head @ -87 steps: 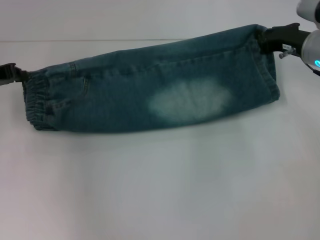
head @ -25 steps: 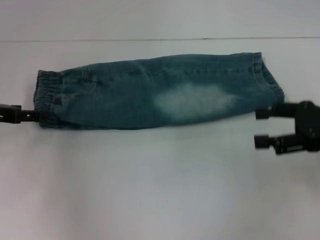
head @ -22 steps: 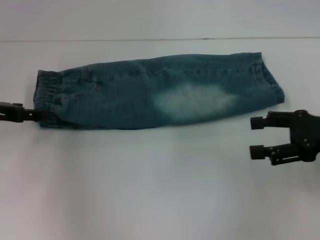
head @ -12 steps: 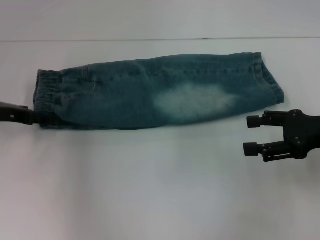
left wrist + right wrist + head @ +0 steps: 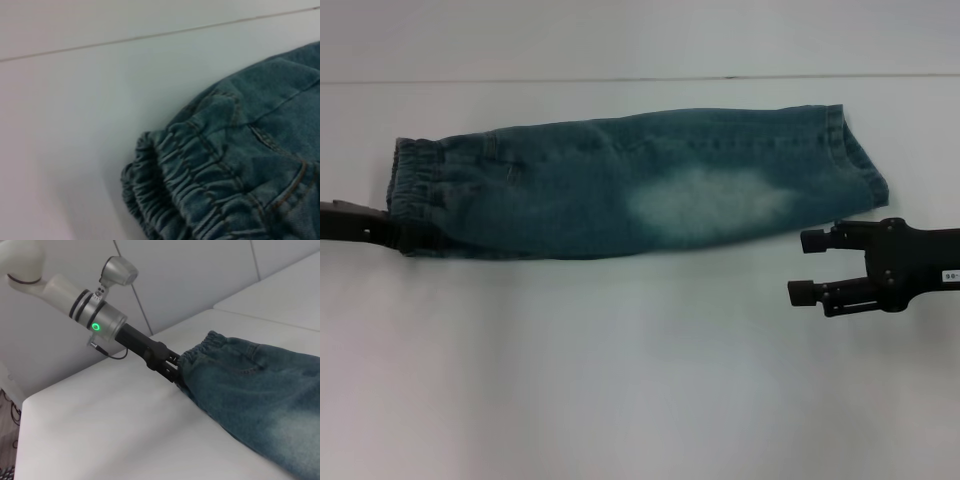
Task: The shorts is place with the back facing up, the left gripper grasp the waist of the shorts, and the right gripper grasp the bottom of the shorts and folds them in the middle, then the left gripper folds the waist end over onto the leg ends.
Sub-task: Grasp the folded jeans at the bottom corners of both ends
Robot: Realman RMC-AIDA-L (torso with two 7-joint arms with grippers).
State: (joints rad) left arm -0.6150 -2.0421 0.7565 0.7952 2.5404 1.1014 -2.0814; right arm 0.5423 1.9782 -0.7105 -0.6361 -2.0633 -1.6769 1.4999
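The shorts (image 5: 620,190) lie folded lengthwise into one long blue-green denim band across the white table. Their crinkled elastic waist end (image 5: 415,190) is at the left and the stitched leg ends (image 5: 855,165) at the right. My left gripper (image 5: 392,233) is open at the near corner of the waist; the right wrist view shows the left gripper (image 5: 176,374) at the waist end (image 5: 210,347). The left wrist view shows only the gathered waist end (image 5: 190,190). My right gripper (image 5: 803,267) is open and holds nothing, just nearer than the leg ends and off the cloth.
The white table (image 5: 620,380) has a seam line (image 5: 620,78) running across behind the shorts. A white tiled wall (image 5: 200,275) stands beyond the left arm.
The right gripper, which held the far hem 3.5 s ago, has let go. Over the last second it slid leftward, open, beside the leg ends. The shorts' far edge came nearer, most at the leg ends; the left gripper has come down and opened.
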